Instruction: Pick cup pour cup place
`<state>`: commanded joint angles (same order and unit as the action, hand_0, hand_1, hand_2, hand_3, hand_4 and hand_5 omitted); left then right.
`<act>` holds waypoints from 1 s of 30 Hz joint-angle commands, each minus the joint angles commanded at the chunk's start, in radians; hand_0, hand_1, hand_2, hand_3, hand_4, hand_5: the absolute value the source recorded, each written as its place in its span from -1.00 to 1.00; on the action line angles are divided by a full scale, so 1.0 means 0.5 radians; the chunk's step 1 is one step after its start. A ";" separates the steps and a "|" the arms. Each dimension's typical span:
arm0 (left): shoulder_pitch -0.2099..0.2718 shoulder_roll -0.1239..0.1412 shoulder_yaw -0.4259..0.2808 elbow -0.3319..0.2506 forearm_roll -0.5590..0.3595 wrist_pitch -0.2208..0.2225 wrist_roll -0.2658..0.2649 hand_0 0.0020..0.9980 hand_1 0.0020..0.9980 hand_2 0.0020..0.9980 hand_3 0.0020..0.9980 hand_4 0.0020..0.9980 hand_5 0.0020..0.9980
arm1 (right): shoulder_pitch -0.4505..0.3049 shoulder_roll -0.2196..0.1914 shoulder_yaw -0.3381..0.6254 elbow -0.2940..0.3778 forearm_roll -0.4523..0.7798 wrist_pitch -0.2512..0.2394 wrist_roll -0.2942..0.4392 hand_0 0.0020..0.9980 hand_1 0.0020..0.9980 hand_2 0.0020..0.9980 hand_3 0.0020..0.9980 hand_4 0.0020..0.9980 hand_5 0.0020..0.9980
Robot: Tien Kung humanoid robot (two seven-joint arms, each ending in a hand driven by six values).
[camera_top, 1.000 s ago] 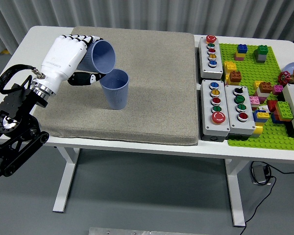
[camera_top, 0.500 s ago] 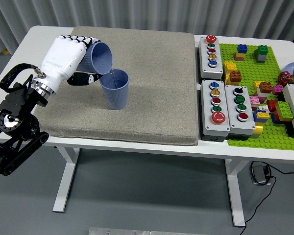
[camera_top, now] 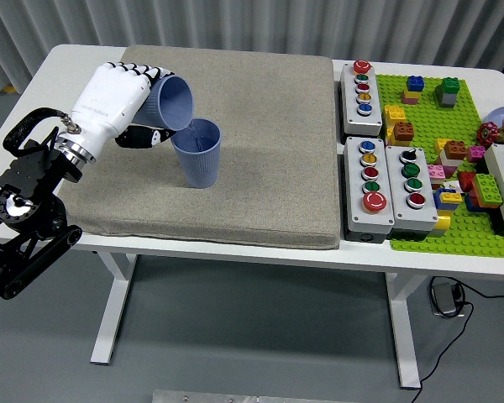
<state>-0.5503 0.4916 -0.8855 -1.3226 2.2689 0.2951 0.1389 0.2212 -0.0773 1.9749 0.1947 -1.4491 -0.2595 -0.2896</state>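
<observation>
Head view: the left hand (camera_top: 118, 101), white-shelled with black finger joints, has its fingers curled around a blue ribbed cup (camera_top: 170, 102) and holds it tipped well over, mouth facing right and down. The lip of this tilted cup hangs just above the rim of a second blue cup (camera_top: 196, 153), which stands upright on the grey mat (camera_top: 260, 143). The two rims look very close, possibly touching; the angle does not settle it, but a thin clear stream is passing from the held cup into the upright one.

Taking the upright cup as the landmark: the held cup is up and to its left, the hand further left still, and the black left arm (camera_top: 25, 210) runs down from the hand toward the lower left, off the white table (camera_top: 67, 63). The mat spreads out on all sides of the upright cup, with most of its bare surface to the right. Well to the right of the cup, past the mat's edge, sit three grey button boxes (camera_top: 369, 172) with coloured push buttons. Beyond those, farther right again, lies a green building-brick baseplate (camera_top: 454, 227) scattered with coloured bricks (camera_top: 447, 91). At the far right edge another button box is partly cut off.
</observation>
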 joint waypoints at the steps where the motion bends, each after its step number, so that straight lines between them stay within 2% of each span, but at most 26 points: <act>1: -0.008 0.005 0.009 0.001 0.000 0.001 0.002 -0.03 0.06 0.13 0.16 0.46 -0.66 | 0.002 0.000 0.000 0.000 0.001 0.000 0.000 0.35 0.20 0.13 0.16 -1.00 -0.91; 9: -0.052 0.054 0.048 0.002 0.000 0.003 0.006 -0.02 0.05 0.13 0.16 0.46 -0.65 | 0.011 -0.004 -0.007 -0.001 0.015 -0.003 0.001 0.35 0.20 0.13 0.16 -1.00 -0.91; 30: -0.125 0.106 0.154 0.002 0.000 0.011 0.067 -0.01 0.05 0.13 0.14 0.45 -0.66 | 0.012 -0.007 -0.020 -0.003 0.038 -0.007 0.006 0.35 0.20 0.13 0.16 -1.00 -0.91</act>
<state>-0.6126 0.5444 -0.8083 -1.3218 2.2689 0.3008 0.1722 0.2270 -0.0809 1.9652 0.1932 -1.4299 -0.2630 -0.2867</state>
